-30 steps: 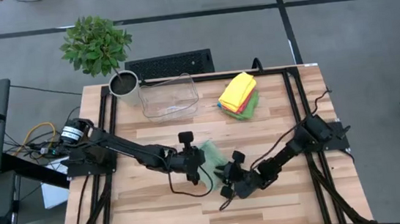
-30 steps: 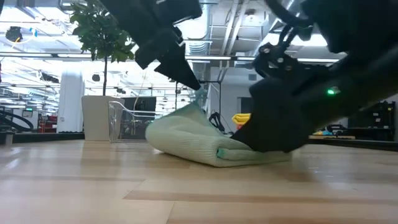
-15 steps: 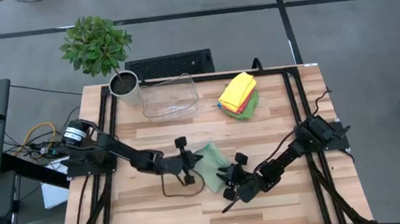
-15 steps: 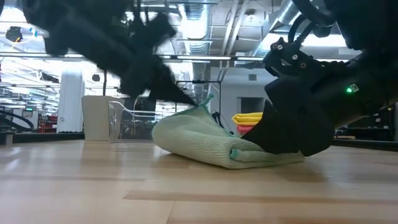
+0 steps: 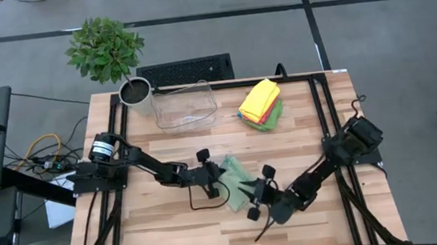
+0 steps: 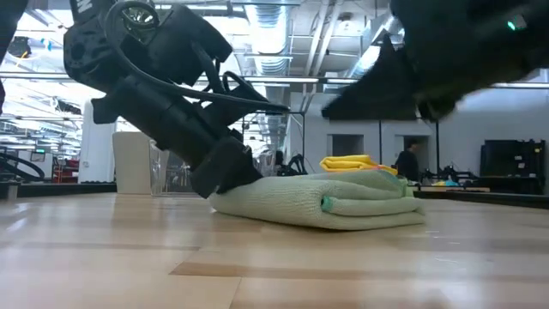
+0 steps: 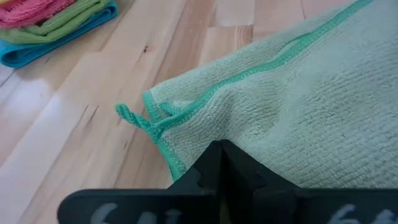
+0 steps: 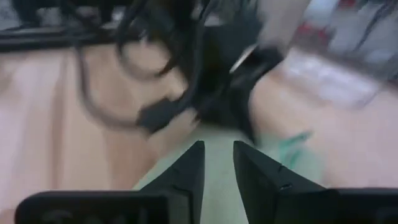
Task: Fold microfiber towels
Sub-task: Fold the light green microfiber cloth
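Pressing: my left gripper is down at the left edge of the pale sage green towel, fingers closed together; in the left wrist view the tips meet over the cloth's stitched green hem, and I cannot tell whether any cloth is pinched between them.
Right gripper: lifted just above the towel's right side, fingers parted by a narrow gap with nothing between them.
Towel position: folded into a low, thick bundle near the middle of the wooden table, lying between my two grippers; in the low view its layered edges face the near right.
Towel detail: a small loop of green thread sticks out at one corner in the left wrist view.
Other towels: a stack at the far right of the table, yellow on top, with pink, green and blue below.
Clear plastic bin: far side of the table, left of the stack.
Potted plant: at the far left corner, beside the bin.
Keyboard: dark, just beyond the table's far edge.
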{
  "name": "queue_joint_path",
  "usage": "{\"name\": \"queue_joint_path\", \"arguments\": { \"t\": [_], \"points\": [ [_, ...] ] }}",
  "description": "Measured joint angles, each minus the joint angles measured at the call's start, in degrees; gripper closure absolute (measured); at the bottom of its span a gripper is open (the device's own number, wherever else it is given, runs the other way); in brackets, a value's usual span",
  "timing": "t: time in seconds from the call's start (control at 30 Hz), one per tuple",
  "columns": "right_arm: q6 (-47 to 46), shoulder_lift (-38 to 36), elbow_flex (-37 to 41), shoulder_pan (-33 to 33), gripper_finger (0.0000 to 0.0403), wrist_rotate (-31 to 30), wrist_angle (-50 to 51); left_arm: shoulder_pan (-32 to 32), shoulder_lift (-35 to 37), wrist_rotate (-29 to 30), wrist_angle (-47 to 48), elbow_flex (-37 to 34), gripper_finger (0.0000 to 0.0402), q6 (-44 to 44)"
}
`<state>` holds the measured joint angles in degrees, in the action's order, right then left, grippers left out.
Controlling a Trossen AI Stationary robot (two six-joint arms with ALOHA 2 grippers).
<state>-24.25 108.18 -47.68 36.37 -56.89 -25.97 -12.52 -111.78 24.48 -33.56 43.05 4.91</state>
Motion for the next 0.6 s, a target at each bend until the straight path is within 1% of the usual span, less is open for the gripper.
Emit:
{"name": "queue_joint_path", "arguments": {
  "t": [0.03,0.1,0.13,0.23,0.33,0.37,0.43,0.53,0.6],
  "points": [
    [2.74,-0.3,0.06,-0.29,0.0295,-1.47,-1.44,-0.02,0.02,0.27,0.0,0.02,0.0401,0.24],
    [7.38,-0.02,0.09,-1.8,0.0297,-1.44,-4.78,0.16,0.0,0.11,-0.33,0.0,0.0402,0.35],
    [8.75,0.02,0.13,-2.91,0.0299,-0.19,-6.21,0.23,0.0,-0.2,-0.55,-0.02,0.0402,0.33],
    [9.29,2.6,-0.26,-6.73,0.0302,7.51,-11.02,0.26,-0.02,-0.71,-0.83,-0.02,0.0402,0.37],
    [10.67,5.92,-0.49,-9.0,0.0305,8.96,-16.25,0.26,-0.02,-0.69,-0.82,-0.02,0.0402,0.37],
    [10.48,6.92,-0.68,-9.43,0.0305,9.69,-18.4,0.26,-0.02,-0.69,-0.8,-0.02,0.0402,0.37],
    [8.62,9.02,-0.48,-9.42,0.0306,9.63,-18.45,0.26,-0.02,-0.6,-0.85,-0.02,0.0402,0.4],
    [2.38,13.57,-0.11,-9.04,0.0306,9.59,-17.82,0.26,0.71,-0.12,-0.42,-0.07,0.0402,0.41],
    [-1.41,15.97,-0.18,-8.57,0.0306,9.04,-18.22,0.26,2.45,0.03,0.41,-0.09,0.0402,0.39]
  ]
}}
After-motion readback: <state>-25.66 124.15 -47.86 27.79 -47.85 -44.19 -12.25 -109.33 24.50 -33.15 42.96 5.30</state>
